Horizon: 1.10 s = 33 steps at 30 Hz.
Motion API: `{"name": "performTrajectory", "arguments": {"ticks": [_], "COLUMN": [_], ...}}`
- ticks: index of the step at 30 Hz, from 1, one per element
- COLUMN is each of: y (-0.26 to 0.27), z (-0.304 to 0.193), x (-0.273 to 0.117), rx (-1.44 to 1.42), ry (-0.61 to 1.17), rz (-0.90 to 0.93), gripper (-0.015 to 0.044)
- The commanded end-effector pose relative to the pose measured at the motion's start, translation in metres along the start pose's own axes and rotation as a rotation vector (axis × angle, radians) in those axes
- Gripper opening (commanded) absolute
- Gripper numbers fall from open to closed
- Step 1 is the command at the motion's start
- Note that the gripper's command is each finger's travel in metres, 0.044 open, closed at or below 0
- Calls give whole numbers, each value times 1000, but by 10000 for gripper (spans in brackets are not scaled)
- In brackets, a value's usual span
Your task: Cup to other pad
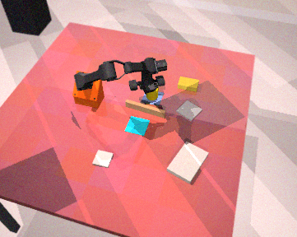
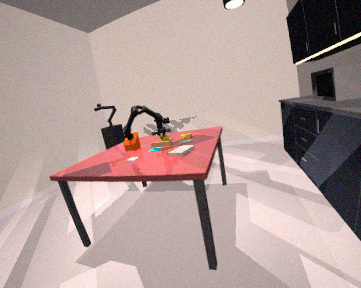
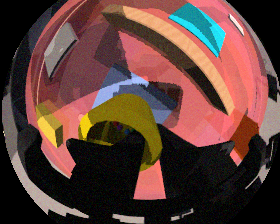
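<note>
Red tabletop point(image 1: 220, 197) on four dark legs, patched with light and shadow. Black arm point(image 1: 109, 71) reaching from an orange base point(image 1: 88, 95) near the tabletop's middle toward the far right side. Large pale slab point(image 1: 187, 161) lying flat toward the near right corner. Long tan bar point(image 1: 145, 108) lying just in front of the cup, touching or nearly touching the blue pad's near edge. Yellow block point(image 1: 188, 83) to the right of the arm's end, apart from it. Grey tile point(image 1: 189, 110) right of the bar's end. Cyan pad point(image 1: 137, 126) just in front of the bar, nothing on it. Small white tile point(image 1: 103, 158) well toward the near left. Blue pad point(image 1: 150, 100) mostly covered by the cup. Yellow cup point(image 1: 152, 93) standing upright on the blue pad, under the arm's end. Pincer point(image 3: 134, 160) lowered over the cup, pinching the cup's rim; in the wrist view one dark finger point(image 3: 103, 162) inside the cup's mouth, wall of the cup between the two. Marbles not discernible.
</note>
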<state>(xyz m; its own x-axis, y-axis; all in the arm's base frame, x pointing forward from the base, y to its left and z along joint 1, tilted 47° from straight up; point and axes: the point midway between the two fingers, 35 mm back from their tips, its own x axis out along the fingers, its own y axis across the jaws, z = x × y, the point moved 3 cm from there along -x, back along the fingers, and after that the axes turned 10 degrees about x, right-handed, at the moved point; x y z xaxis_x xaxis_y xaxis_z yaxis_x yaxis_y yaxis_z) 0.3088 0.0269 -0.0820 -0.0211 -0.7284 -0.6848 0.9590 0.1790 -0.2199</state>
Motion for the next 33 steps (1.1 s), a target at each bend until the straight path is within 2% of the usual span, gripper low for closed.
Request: {"name": "performTrajectory", "arguments": {"ticks": [1, 19, 33], "y": [0, 1, 2], "z": [0, -1, -1], "x": [-1, -67, -63], "rx": [1, -5, -11], "ry": [0, 0, -2], "rz": [0, 0, 5], "gripper": [0, 0, 0]}}
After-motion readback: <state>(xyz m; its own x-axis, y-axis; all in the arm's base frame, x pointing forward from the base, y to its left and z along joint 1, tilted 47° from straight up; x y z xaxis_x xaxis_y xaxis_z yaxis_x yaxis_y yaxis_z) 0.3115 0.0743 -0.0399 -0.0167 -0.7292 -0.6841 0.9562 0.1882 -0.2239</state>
